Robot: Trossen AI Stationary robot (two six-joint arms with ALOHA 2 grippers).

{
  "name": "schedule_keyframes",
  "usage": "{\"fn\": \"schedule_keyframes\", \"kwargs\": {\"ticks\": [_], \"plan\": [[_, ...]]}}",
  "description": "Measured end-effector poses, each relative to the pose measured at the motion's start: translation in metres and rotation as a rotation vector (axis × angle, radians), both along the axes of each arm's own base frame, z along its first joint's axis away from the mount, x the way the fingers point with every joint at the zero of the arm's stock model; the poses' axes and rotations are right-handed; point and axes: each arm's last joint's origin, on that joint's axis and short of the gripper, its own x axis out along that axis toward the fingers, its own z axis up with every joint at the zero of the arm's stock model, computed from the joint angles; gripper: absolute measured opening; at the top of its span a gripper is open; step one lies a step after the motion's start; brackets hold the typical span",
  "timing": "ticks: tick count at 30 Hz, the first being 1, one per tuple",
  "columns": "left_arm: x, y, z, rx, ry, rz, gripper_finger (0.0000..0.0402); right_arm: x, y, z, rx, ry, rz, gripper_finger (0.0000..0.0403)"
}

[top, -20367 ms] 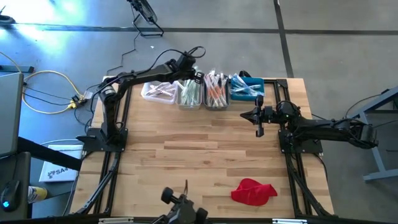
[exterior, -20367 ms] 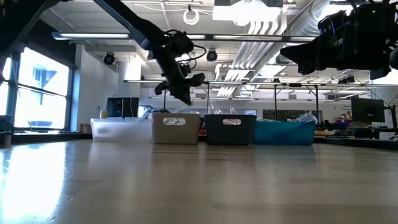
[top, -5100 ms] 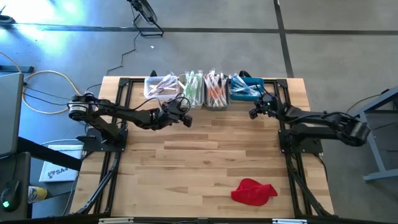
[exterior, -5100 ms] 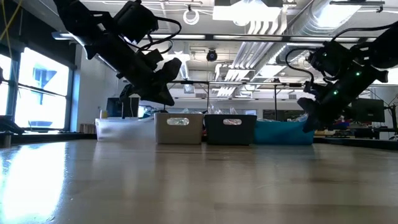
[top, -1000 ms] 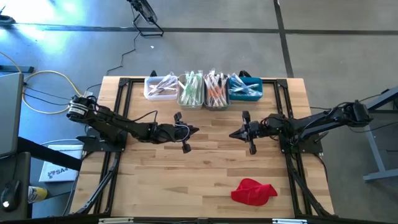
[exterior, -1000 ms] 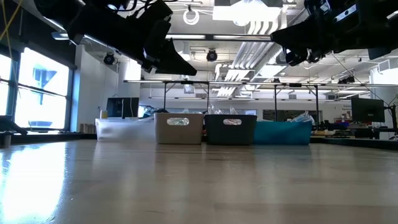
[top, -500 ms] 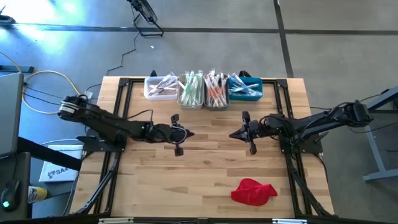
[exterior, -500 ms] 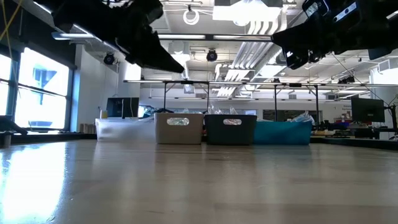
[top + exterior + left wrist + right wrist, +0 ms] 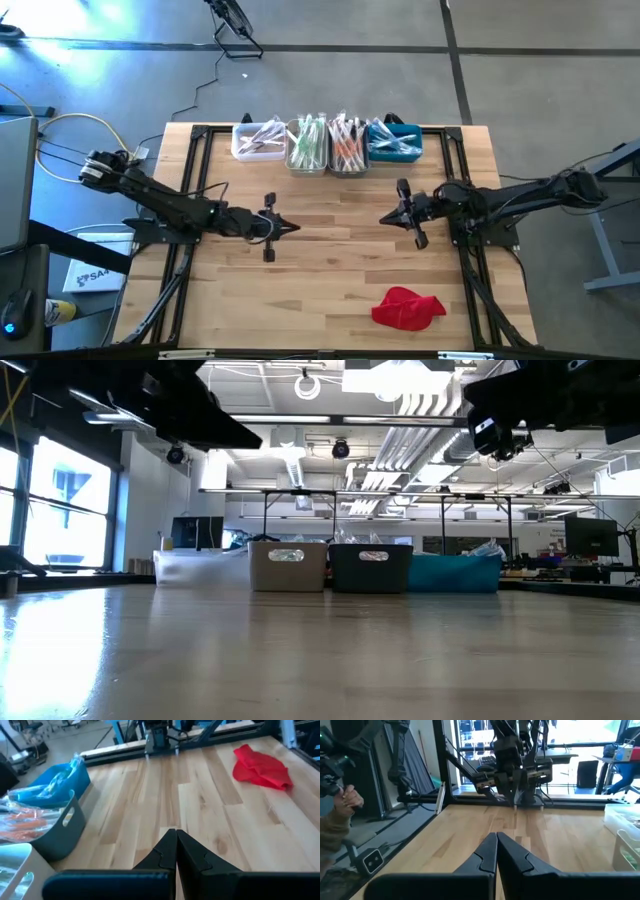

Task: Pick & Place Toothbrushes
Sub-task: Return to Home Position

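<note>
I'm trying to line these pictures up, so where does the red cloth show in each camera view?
High view: the red cloth lies on the right arm's side, far from the blue bin.
Low view: not in it.
Left wrist view: the red cloth lies far across the wood.
Right wrist view: not in it.
Shared landmark: the blue bin, also in the low view and the left wrist view.

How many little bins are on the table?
4, side by side along the table's far edge: a white bin, a beige bin, a grey bin and a blue bin. None seems hidden.
</note>
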Motion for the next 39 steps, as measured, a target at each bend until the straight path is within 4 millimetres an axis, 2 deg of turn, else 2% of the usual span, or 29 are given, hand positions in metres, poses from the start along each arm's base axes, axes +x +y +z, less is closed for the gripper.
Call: {"fn": "schedule_keyframes", "kwargs": {"ticks": [13, 23, 39], "plan": [[-0.036, 0.009, 0.001, -0.024, -0.091, -0.039, 0.0000, -0.038, -0.001, 0.019, 0.007, -0.079, -0.006, 0.0002], [-0.061, 0.015, 0.000, -0.056, -0.170, -0.086, 0.0000, -0.061, -0.002, 0.026, 0.012, -0.133, -0.006, 0.0002], [-0.097, 0.021, 0.004, -0.080, -0.308, -0.260, 0.0000, -0.083, -0.002, 0.029, 0.014, -0.192, -0.005, 0.0002]]}}
